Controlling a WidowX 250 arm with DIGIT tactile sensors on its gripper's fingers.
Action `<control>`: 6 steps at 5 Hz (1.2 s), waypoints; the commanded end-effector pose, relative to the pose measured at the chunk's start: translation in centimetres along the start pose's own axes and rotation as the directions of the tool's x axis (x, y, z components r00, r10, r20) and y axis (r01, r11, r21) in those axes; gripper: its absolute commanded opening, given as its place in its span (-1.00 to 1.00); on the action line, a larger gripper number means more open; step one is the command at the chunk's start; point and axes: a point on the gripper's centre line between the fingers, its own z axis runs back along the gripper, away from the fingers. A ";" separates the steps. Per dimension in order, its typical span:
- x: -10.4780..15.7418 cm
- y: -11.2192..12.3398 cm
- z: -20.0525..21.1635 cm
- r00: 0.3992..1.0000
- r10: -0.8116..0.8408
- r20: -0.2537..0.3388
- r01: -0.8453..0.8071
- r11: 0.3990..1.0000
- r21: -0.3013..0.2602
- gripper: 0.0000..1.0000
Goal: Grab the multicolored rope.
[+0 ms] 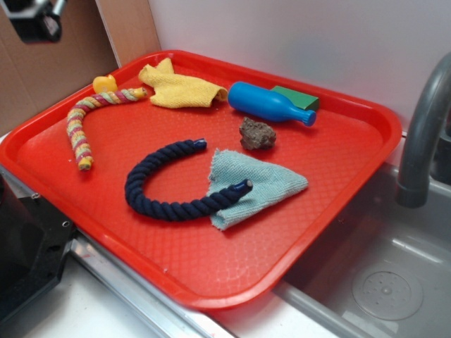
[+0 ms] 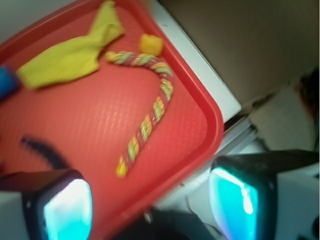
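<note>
The multicolored rope (image 1: 86, 120), striped pink, yellow and green, lies bent at the far left of the red tray (image 1: 211, 274). In the wrist view the rope (image 2: 150, 107) curves from the top middle down to a yellow end. My gripper (image 2: 150, 207) is open and empty, high above the tray's left edge, with the rope ahead of the gap. Its two fingers (image 2: 67, 210) show cyan pads. In the exterior view only a dark part of the arm shows at the top left corner.
On the tray lie a navy blue rope (image 1: 165, 186), a light blue cloth (image 1: 257, 186), a yellow cloth (image 1: 180, 90), a blue bottle (image 1: 268, 103), a green block (image 1: 299, 97), a brown rock (image 1: 257, 134) and a small yellow object (image 1: 104, 84). A grey faucet (image 1: 423, 127) and sink stand at the right.
</note>
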 end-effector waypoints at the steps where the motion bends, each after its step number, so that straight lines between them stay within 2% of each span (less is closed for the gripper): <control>1: 1.2 0.2 -6.2 0.995 0.087 -0.044 -0.089 0.995 -0.042 1.00; 2: 1.0 1.4 -9.5 0.992 0.076 -0.105 -0.081 0.996 -0.038 1.00; 3: 0.9 1.6 -10.8 0.990 0.063 -0.126 -0.065 0.998 -0.016 1.00; 6: 0.7 1.0 -15.3 0.987 -0.018 -0.160 0.018 1.000 -0.003 1.00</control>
